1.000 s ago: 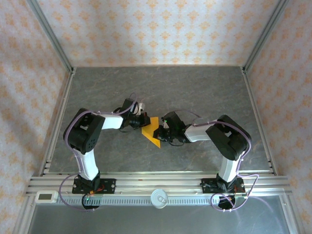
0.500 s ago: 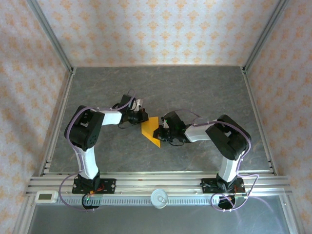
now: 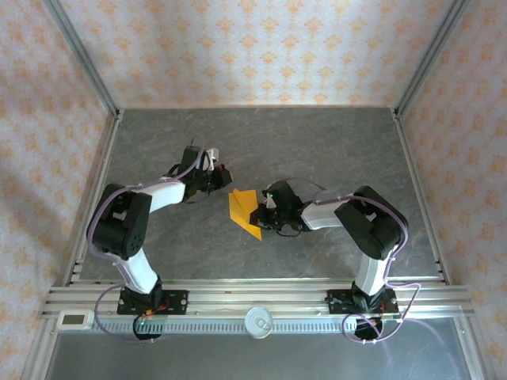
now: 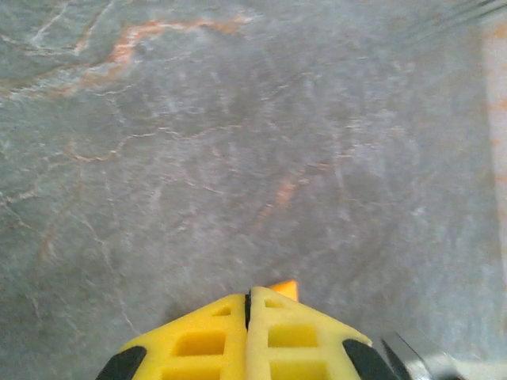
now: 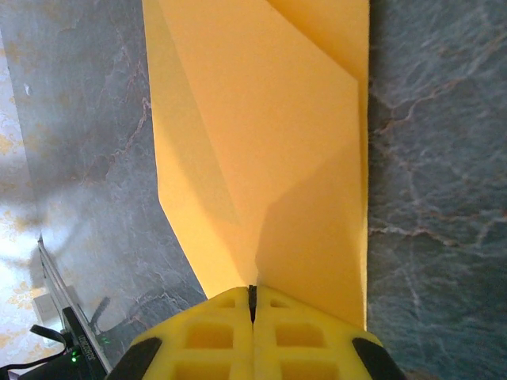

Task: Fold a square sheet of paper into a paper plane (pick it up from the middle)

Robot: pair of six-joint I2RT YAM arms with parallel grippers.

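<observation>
Grey table [image 3: 317,142] holds folded paper [image 3: 242,210] touching right hand [image 5: 253,301].

bright, even diffuse light. top view sharp, soft shadows under the arms [image 3: 158,194]. left wrist view soft, table [image 4: 238,142] smeared toward top right. right wrist crisp, crease shadows on orange paper [image 5: 261,119].
</observation>
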